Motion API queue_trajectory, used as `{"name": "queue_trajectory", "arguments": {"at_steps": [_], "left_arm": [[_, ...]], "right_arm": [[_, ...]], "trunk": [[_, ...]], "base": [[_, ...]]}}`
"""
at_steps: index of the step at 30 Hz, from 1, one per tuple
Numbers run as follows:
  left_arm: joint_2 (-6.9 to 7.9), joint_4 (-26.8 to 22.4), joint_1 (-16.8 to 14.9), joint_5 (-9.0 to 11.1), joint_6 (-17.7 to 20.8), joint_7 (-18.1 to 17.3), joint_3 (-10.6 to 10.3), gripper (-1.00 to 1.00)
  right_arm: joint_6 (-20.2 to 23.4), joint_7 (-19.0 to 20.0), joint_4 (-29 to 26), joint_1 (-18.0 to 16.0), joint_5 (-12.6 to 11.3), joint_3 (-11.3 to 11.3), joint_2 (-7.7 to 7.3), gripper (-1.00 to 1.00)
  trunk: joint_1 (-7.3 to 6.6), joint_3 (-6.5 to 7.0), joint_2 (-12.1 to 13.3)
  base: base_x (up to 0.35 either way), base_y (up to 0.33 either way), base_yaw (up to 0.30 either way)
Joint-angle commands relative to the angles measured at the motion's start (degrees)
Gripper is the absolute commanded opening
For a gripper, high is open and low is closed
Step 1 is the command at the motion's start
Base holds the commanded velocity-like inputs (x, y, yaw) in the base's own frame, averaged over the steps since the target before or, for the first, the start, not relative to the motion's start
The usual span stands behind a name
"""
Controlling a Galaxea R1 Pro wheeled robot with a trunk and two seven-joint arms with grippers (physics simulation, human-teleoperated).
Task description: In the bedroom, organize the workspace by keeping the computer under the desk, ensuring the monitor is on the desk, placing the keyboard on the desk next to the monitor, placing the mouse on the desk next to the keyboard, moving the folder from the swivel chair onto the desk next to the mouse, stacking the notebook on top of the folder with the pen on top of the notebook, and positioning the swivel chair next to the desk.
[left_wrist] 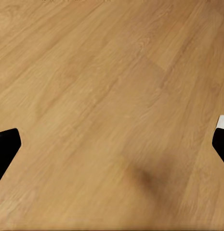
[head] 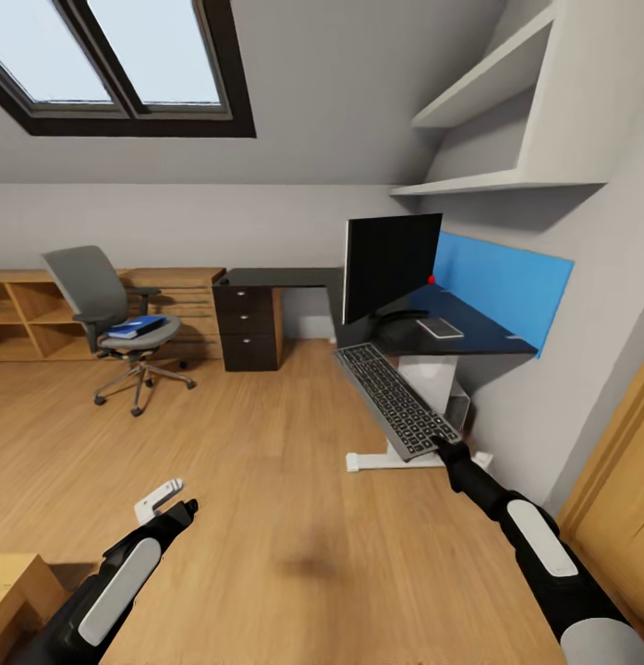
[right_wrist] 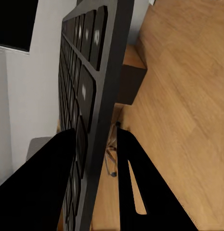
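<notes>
The right tool (head: 448,447) is clamped on the long, slim, dark grey keyboard (head: 395,399) with black keys; left tool (left_wrist: 112,144) apart.

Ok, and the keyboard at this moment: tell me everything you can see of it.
The keyboard is a long, slim, dark grey slab with rows of black keys, looking like rigid plastic. It is off the floor, held in the air at its near short end by the right gripper, whose fingers clamp its edge from both faces. Its far end points toward the desk, close beneath the monitor; whether it touches the desk edge cannot be told.
</notes>
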Motion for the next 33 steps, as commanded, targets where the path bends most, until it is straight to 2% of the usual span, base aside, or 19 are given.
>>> {"name": "queue_trajectory", "arguments": {"at_steps": [1,8,16,17,19,22,33], "left_arm": [[0.05,-0.1,0.0,0.3,0.1,0.4,-0.2,1.0],[-0.02,-0.1,0.0,0.3,0.1,0.4,-0.2,1.0],[-0.05,-0.1,0.0,0.4,0.2,0.4,-0.2,1.0],[-0.05,-0.1,0.0,0.4,0.2,0.4,-0.2,1.0],[-0.05,-0.1,0.0,0.4,0.2,0.4,-0.2,1.0],[-0.05,-0.1,0.0,0.4,0.2,0.4,-0.2,1.0],[-0.05,-0.1,0.0,0.4,0.3,0.4,-0.2,1.0]], "right_arm": [[0.3,0.0,0.0,0.0,-0.4,0.0,0.05,-1.0],[0.2,-0.1,0.0,0.0,-0.5,1.6,0.36,-1.0],[0.5,-1.9,-0.4,0.0,-0.6,2.4,3.4,-1.0],[0.5,-1.9,-0.4,0.0,-0.6,2.9,3.49,-1.0],[0.5,-1.8,-0.5,0.0,-0.4,5.6,3.47,-1.0],[0.5,-1.7,-0.8,0.0,-0.3,8.0,3.39,-1.0],[0.4,-1.7,-3.9,0.0,-0.4,8.8,3.43,-1.0]], "trunk": [[-0.02,-0.05,0.0],[-0.02,-0.05,0.0],[-0.02,-0.05,0.0],[-0.02,-0.05,0.0],[-0.02,-0.05,0.0],[-0.02,-0.05,0.0],[-0.02,-0.05,0.0]], "base": [[-0.129,0.302,0.0],[-0.029,0.248,0.0],[-0.001,0.022,0.0],[0.0,0.002,0.0],[0.0,0.0,0.0],[0.0,0.0,0.0],[0.0,0.0,0.0]]}}
